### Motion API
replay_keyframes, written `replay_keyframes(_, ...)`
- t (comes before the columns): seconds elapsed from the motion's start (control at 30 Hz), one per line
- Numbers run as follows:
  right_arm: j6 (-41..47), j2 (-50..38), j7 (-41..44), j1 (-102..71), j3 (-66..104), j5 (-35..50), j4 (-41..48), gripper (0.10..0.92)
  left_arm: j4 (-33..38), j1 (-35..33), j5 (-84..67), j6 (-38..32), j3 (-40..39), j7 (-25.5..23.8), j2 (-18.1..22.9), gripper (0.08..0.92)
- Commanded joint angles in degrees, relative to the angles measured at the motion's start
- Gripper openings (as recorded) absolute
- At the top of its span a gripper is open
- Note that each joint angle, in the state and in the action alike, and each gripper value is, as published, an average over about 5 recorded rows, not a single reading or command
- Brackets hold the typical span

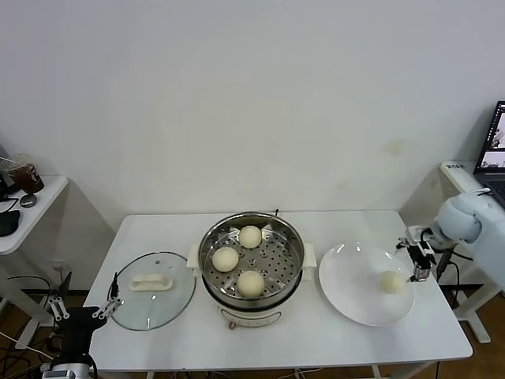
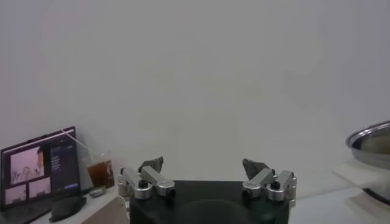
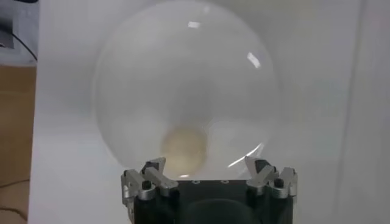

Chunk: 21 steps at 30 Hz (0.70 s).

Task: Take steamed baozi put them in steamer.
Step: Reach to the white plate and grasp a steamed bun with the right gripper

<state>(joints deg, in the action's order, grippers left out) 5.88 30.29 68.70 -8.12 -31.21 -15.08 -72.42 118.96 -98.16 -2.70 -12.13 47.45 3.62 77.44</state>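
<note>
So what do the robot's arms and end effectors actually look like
The right arm has a smooth, rounded pale blue-white shell. Its right end effector and the left end effector each have a black body, silver metal finger links with black screws, and dark fingertips.

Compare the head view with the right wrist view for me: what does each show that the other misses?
Only the head view shows the steamer with three baozi on its perforated tray, the glass lid lying on the table to the robot's left of it, and the left pincer parked in the air by the table's left edge.

Only the right wrist view shows from close up that the right pincer is open, with nothing between its fingers.

Both show the white plate with the last baozi on it, just ahead of the right pincer.
</note>
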Motion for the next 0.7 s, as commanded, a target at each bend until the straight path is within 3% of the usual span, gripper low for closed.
replay_keyframes(0.03,0.1,4.6,-0.9,-6.1,4.7,-3.8,6.3,0.823,0.0,0.0,0.0,0.1,0.0,0.0,0.0,0.823)
replay_keyframes(0.53,-0.8,10.1,-2.6,-6.2,4.8,-7.4,10.7,0.813,-0.3,0.1,0.0,0.0,0.3,0.0,0.1,0.823)
replay_keyframes(0.7,-0.4,10.3,-1.8,-6.5,4.6,-8.2,10.4,0.734,-0.2,0.0,0.0,-0.1,0.3,0.0,0.2,0.823)
